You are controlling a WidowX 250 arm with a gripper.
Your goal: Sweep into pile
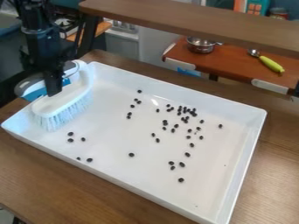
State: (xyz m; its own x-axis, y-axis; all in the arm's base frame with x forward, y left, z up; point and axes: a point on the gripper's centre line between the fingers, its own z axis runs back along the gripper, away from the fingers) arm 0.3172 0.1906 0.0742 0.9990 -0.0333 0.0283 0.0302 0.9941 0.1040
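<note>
white brush (63,99) stands at 10 o'clock in the tray (241,153), gripper (54,87) closed on it; dark beans (182,164) scattered, thickest near 2 o'clock.

Free room above most of the tray (111,131) — the brush (58,103) blocks its left end, a raised board (192,19) crosses beyond.

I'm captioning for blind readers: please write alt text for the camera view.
A black robot gripper holds a white-bristled brush in the left end of a white tray on a wooden table; small black pieces lie scattered, thickest right of centre.
</note>
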